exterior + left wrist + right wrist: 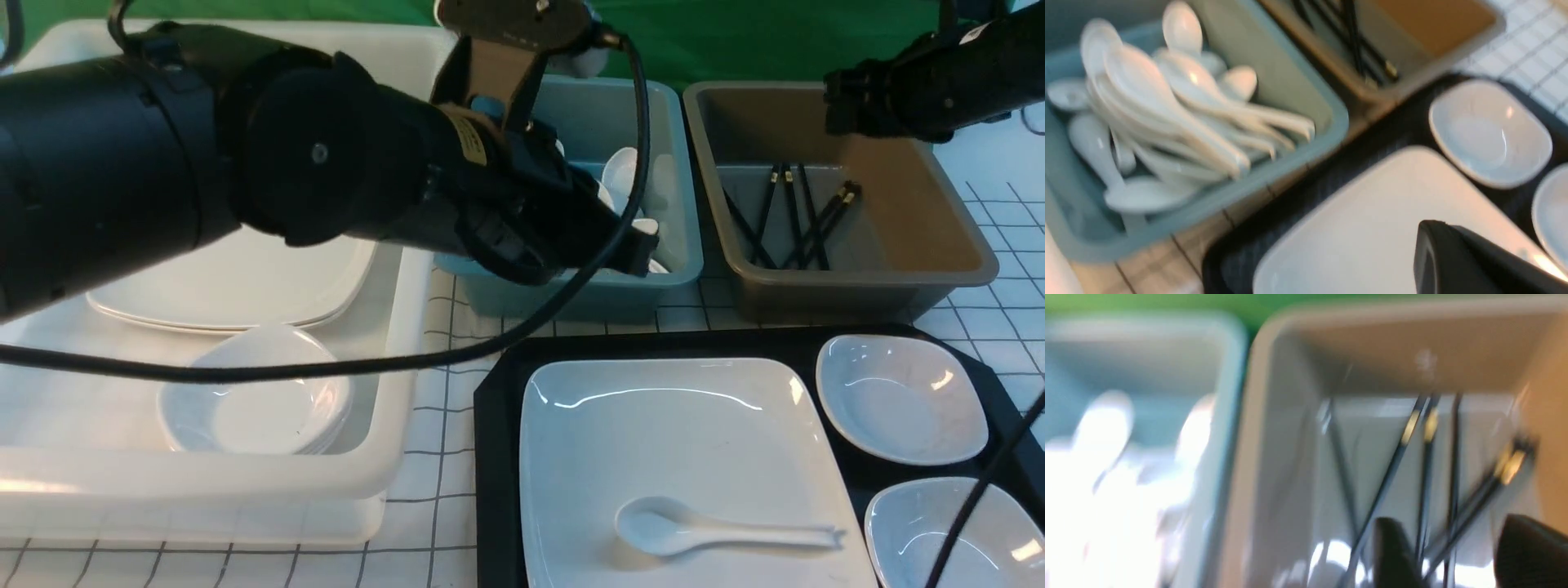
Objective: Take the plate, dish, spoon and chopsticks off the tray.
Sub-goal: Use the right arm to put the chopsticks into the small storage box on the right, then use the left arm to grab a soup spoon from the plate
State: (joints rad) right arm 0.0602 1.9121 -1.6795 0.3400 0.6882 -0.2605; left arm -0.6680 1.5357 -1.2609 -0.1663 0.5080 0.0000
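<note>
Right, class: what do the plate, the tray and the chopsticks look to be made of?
Plate: probably glazed ceramic, glossy white, sharp highlights along its rim; glossy melamine is possible.
Tray: likely black moulded plastic, dull.
Chopsticks: black, perhaps plastic or lacquered wood, with metallic-looking gold bands.

- front view: bright, mostly sharp; glare streak on plate (669, 441), upper edge
- left wrist view: soft blur throughout
- right wrist view: blurry; spoons (1114, 498) blown out, lower left

The front view's lower edge cut off my tray (502, 457) and plate (694, 441). My right wrist view blurred the chopsticks (1427, 465).
</note>
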